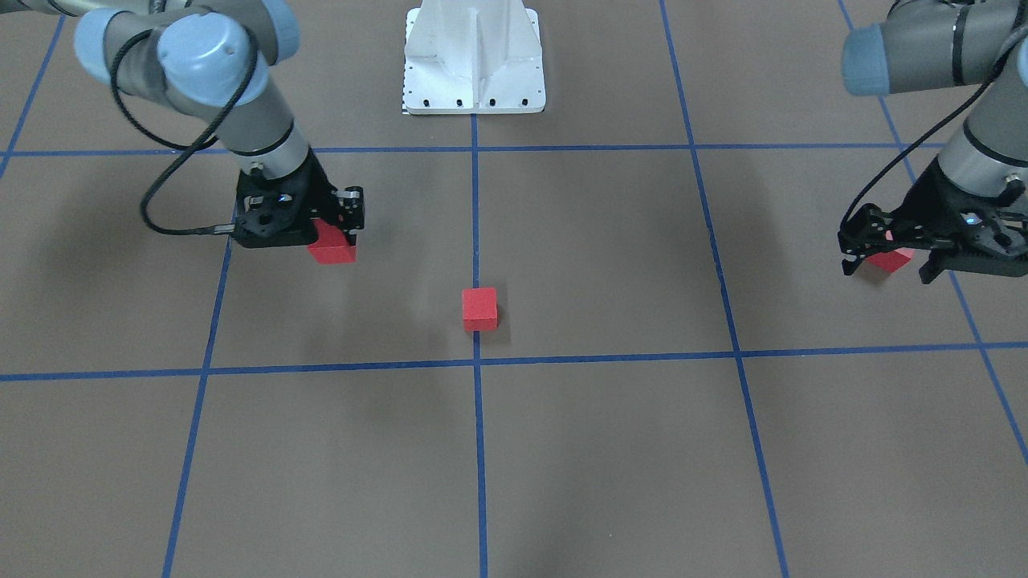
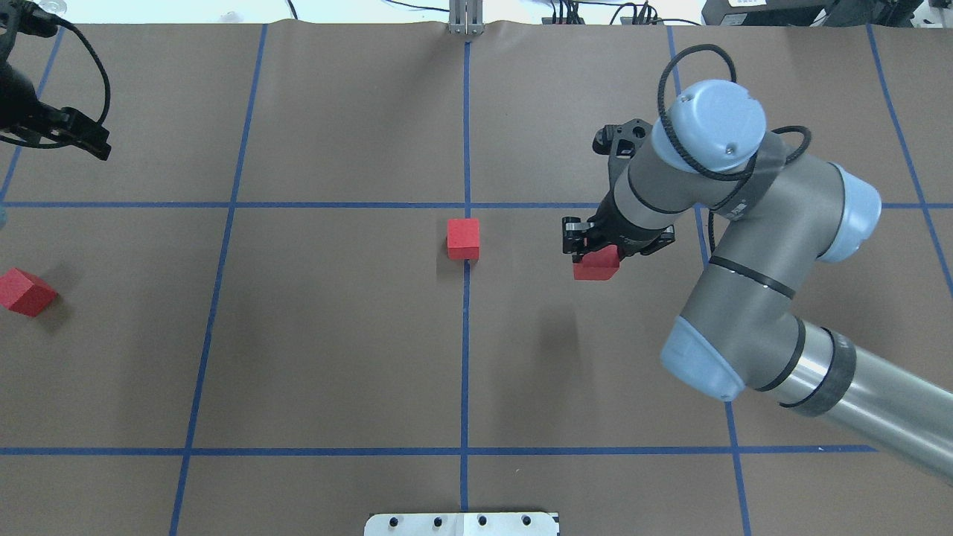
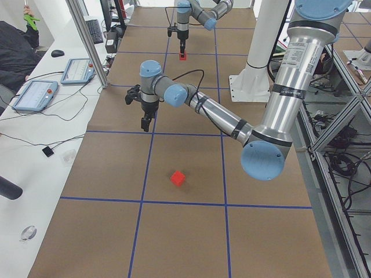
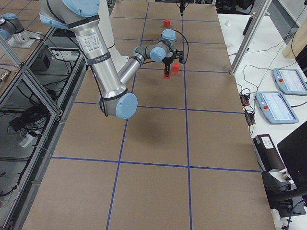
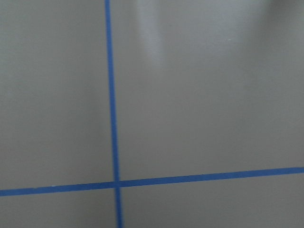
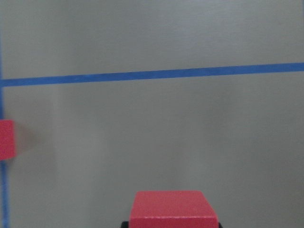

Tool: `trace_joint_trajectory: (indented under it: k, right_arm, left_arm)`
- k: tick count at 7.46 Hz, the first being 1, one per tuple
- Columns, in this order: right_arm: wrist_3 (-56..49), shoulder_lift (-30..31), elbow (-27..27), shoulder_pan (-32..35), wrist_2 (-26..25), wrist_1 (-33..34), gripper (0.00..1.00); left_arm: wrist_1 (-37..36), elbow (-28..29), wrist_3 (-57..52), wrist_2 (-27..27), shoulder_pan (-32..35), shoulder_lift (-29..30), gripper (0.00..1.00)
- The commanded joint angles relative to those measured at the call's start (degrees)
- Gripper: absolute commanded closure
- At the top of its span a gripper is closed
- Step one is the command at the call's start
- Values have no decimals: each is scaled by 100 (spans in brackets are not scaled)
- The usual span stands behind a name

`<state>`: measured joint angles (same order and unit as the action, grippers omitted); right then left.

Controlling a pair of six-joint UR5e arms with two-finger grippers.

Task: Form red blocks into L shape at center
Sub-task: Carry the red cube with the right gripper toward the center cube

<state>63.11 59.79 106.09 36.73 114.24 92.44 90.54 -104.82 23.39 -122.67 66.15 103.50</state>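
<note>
One red block (image 2: 463,238) (image 1: 479,309) rests on the middle blue tape line, at the center (image 2: 506,223) close to the tape crossing. My right gripper (image 2: 595,257) (image 1: 333,241) is shut on a second red block (image 2: 595,265) (image 6: 173,209), held well above the floor to the right of the first. The right wrist view has the resting block (image 6: 7,139) at its left edge. A third red block (image 2: 26,292) (image 3: 178,178) lies on the floor at the far left. My left gripper (image 1: 891,261) (image 2: 89,141) hangs open above the floor, apart from that block. The left wrist view holds only tape lines.
The white robot base (image 1: 474,72) (image 2: 461,523) stands at the table's near middle edge. Blue tape lines divide the brown floor into large squares. A side table with tablets (image 3: 35,94) and cables runs along the far edge, and a person's dark sleeve (image 3: 14,46) shows there.
</note>
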Motion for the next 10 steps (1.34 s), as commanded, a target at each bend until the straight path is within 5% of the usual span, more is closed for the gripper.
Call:
trace_joint_trajectory:
  k: [1,3,5,7,10]
  right_arm:
    - [331,-510,-45,-534,-472,168,100]
    - [562,-1228,-446,-806,-499,544,100]
    - [1041,-2161,-1692,-843,-561,521,100]
    - [1433,-2323,-2354,-843,-570,-101,100]
    - [1353,-2218,-2409,-843,-763,-121,100]
  left_arm:
    - [191,146,-527,-46,170,-321,1]
    - [236,234,-546,-46,170,-321,1]
    - [455,357,-520,-46,179,-321,1]
    - [456,401,-519,-46,179,-313,1]
    - [578,541,-511,-46,179,-304,1]
